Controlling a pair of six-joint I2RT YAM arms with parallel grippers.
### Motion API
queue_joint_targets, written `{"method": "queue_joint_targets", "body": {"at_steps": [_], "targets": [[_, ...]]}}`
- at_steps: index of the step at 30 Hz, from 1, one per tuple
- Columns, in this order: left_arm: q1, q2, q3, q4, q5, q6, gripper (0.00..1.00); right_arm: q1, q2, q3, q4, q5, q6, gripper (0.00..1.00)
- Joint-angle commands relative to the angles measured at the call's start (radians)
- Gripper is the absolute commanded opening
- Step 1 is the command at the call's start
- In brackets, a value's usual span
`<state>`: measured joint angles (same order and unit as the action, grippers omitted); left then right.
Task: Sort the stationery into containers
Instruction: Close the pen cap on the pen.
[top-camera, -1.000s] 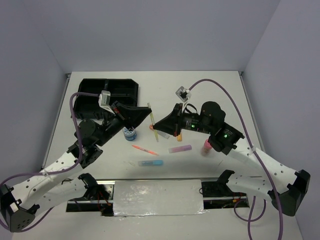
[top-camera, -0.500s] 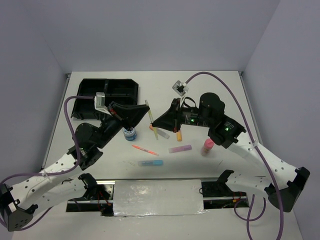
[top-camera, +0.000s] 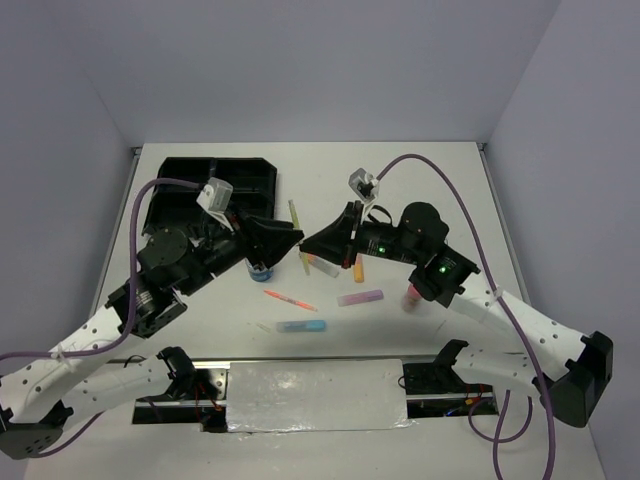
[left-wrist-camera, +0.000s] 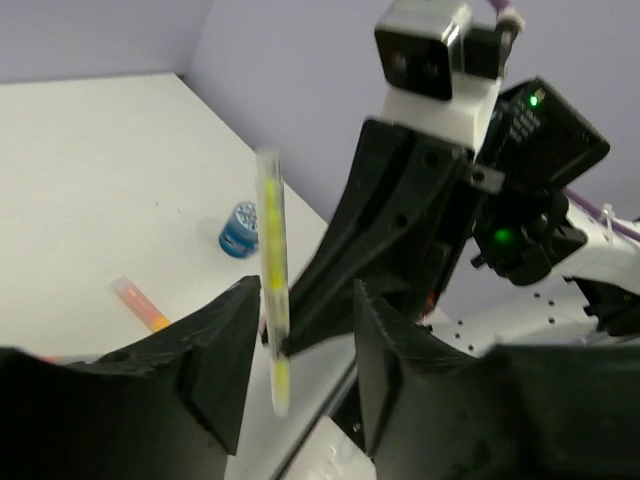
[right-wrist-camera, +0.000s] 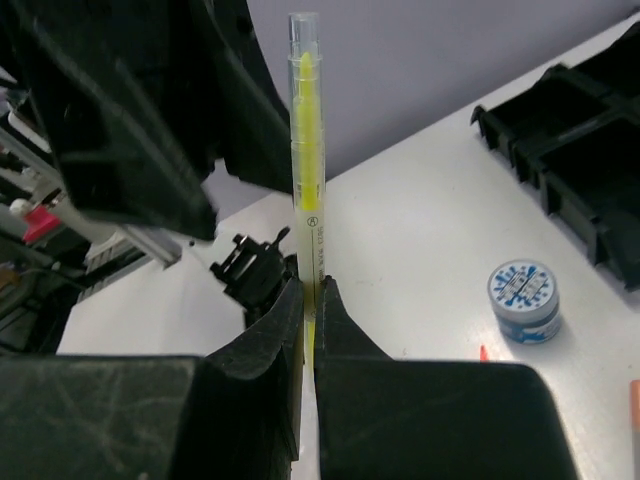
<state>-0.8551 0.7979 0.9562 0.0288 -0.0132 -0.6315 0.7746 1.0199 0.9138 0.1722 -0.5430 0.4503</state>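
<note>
Where fingers (right-wrist-camera: 268, 325) pinch, yellow pen (right-wrist-camera: 306, 150), base hidden

Thin yellow pen (right-wrist-camera: 305, 150) — pinched by right pincer (right-wrist-camera: 310, 295); black tray (top-camera: 245, 172) far-left on the table.

The two hands meet tip to tip above the middle of the counter (top-camera: 430, 180), leaving no way through between them. The right hand (right-wrist-camera: 309, 290) is clamped on the yellow pen (right-wrist-camera: 306, 150), which stands in the gap between the parted fingers of the left hand (left-wrist-camera: 298, 300). Below them the small round tub and orange highlighter (top-camera: 358, 268) crowd the surface. Nearer the bases, the pink pen (top-camera: 290, 299), purple highlighter (top-camera: 360, 297) and blue highlighter (top-camera: 301, 326) lie apart, with lanes between. The pink-capped bottle (top-camera: 410, 293) stands against the right arm. The tray (top-camera: 240, 175) fills the far left corner. The far right of the counter lies bare.
</note>
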Motion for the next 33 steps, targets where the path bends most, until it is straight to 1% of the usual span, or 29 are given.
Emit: {"method": "queue_joint_targets", "body": {"at_steps": [1, 2, 4, 5, 10, 11, 13, 14, 18, 22, 26, 27, 28, 30, 33], "targets": [[-0.016, -0.014, 0.029, -0.081, 0.073, 0.036, 0.55, -0.001, -0.038, 0.01, 0.11, 0.08, -0.035, 0.0], [-0.016, -0.02, 0.024, -0.079, 0.073, 0.036, 0.61, -0.001, -0.04, 0.011, 0.107, 0.083, -0.042, 0.0], [-0.016, -0.041, 0.006, -0.072, 0.07, 0.033, 0.68, -0.001, -0.043, 0.011, 0.101, 0.089, -0.044, 0.0], [-0.016, -0.046, 0.004, -0.075, 0.064, 0.032, 0.75, -0.001, -0.043, 0.008, 0.102, 0.089, -0.045, 0.0], [-0.016, -0.08, 0.033, -0.129, 0.018, 0.038, 0.8, -0.001, -0.041, -0.006, 0.101, 0.091, -0.038, 0.0], [-0.016, -0.086, 0.039, -0.153, -0.046, 0.045, 0.89, -0.003, -0.043, -0.012, 0.104, 0.083, -0.03, 0.0], [-0.016, -0.101, 0.053, -0.167, -0.117, 0.041, 0.98, -0.001, -0.044, -0.023, 0.112, 0.055, -0.019, 0.0], [-0.016, -0.103, 0.056, -0.158, -0.149, 0.05, 0.99, 0.002, -0.046, -0.03, 0.118, 0.048, -0.007, 0.0], [-0.015, -0.082, 0.104, -0.09, -0.14, 0.082, 0.99, 0.022, -0.052, -0.042, 0.107, 0.015, -0.004, 0.0], [-0.015, -0.008, 0.165, -0.06, -0.139, 0.127, 0.99, 0.031, -0.069, -0.062, 0.104, -0.012, 0.002, 0.0], [-0.015, 0.049, 0.203, -0.036, -0.107, 0.131, 0.98, 0.037, -0.081, -0.07, 0.095, -0.021, -0.001, 0.0], [-0.015, 0.067, 0.214, -0.038, -0.096, 0.131, 0.97, 0.037, -0.086, -0.072, 0.093, -0.02, -0.002, 0.0], [-0.016, 0.073, 0.216, -0.038, -0.09, 0.128, 0.94, 0.037, -0.087, -0.073, 0.093, -0.02, -0.004, 0.0], [-0.015, 0.083, 0.207, -0.036, -0.077, 0.125, 0.9, 0.037, -0.092, -0.073, 0.082, -0.012, -0.01, 0.0], [-0.015, 0.083, 0.184, 0.002, -0.068, 0.115, 0.87, 0.038, -0.09, -0.07, 0.073, -0.012, -0.016, 0.0]]}}
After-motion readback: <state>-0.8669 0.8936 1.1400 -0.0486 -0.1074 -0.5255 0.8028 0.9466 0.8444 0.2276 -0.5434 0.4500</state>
